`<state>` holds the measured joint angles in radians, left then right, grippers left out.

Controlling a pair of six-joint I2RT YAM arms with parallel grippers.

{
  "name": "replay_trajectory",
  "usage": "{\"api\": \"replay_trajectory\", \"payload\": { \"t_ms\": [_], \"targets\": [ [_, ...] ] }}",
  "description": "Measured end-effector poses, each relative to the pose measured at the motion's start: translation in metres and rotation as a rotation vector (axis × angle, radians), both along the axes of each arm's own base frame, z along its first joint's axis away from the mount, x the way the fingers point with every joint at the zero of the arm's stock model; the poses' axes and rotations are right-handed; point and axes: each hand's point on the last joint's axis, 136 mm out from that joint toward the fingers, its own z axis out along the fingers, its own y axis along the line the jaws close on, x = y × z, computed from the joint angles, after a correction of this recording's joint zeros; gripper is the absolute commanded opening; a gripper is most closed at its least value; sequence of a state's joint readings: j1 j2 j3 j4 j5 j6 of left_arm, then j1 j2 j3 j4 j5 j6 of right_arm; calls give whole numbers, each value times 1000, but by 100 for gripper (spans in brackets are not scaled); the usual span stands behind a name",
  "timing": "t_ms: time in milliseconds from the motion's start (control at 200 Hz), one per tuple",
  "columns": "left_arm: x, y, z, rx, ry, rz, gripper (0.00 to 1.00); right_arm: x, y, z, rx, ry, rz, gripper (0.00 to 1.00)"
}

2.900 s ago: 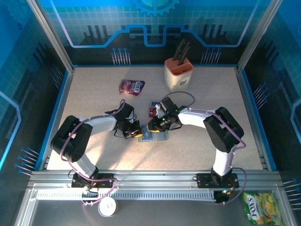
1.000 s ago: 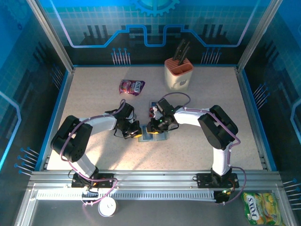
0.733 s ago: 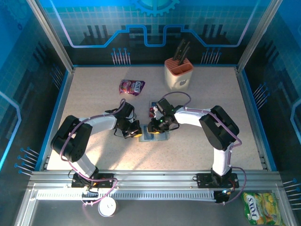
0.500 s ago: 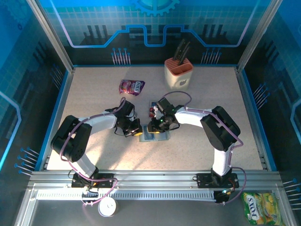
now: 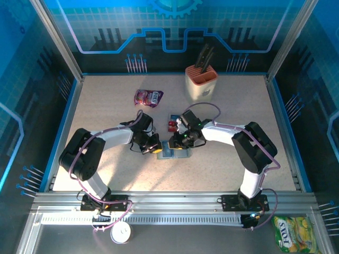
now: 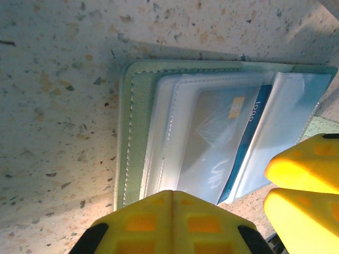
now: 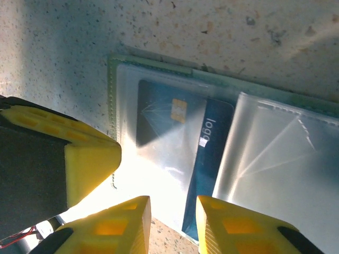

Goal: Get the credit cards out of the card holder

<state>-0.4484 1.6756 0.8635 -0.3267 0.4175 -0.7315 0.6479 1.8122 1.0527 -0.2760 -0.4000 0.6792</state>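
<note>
Down at the centre of the table [image 5: 106, 106], the left gripper [image 6: 170, 200] has its yellow pads pressed flat together, right on the edge of the card holder [image 6: 135, 137]. Whether a clear sleeve [image 6: 175, 121] is nipped between them, hard to say. From the opposite side comes the right gripper [image 7: 172, 205], fingers a little apart, and the end of the blue card [image 7: 159, 116] sits in that gap, though contact is unclear. The card lies in the open holder under the sleeve, chip showing, with one end poking out bare. The holder is spread flat on the speckled top, green border up against both grippers. Just behind it, loose cards [image 5: 171, 125], one red and one blue, lie close together. Further back: the purple snack pouch [image 5: 148, 97] to the left, the knife block [image 5: 201, 83] to the right.
</note>
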Motion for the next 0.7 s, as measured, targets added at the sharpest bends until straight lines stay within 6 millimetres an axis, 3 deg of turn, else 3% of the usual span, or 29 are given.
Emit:
{"api": "replay_trajectory", "payload": {
  "t_ms": [700],
  "targets": [
    [4,-8,-5,-5,4,-13,0,1,-4,-3,-2,4,-11,30]
  ]
}}
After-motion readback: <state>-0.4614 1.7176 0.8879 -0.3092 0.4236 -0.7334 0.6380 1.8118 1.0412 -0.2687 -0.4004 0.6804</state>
